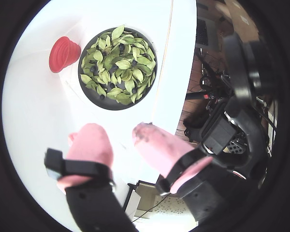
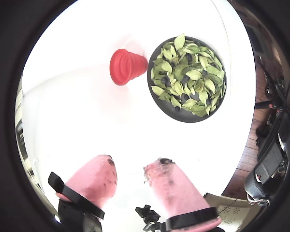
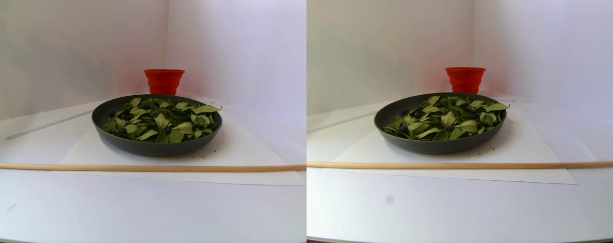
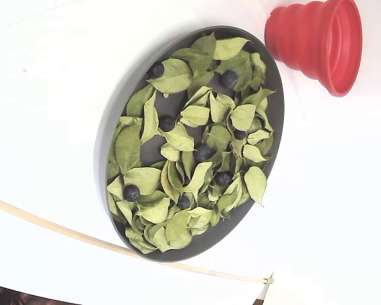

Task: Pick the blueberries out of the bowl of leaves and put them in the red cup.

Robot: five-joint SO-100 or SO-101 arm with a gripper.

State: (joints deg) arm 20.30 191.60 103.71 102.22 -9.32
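Nearest the lens in a wrist view, the gripper (image 2: 128, 176) is hovering above bare white table (image 2: 87, 125), its two pink padded fingers (image 2: 94, 176) standing apart with nothing between them (well short of the dish). Farther out, the bowl (image 4: 111, 121) is sitting full of leaves (image 4: 178, 76), and the blueberries (image 4: 132, 192) are lying scattered among them, several showing dark between the green in the fixed view. Just beyond the bowl's rim, the red cup (image 4: 311, 38) is standing upright; whether anything is inside cannot be told. Judging from this, the picking is barely begun: many berries are waiting in the bowl.
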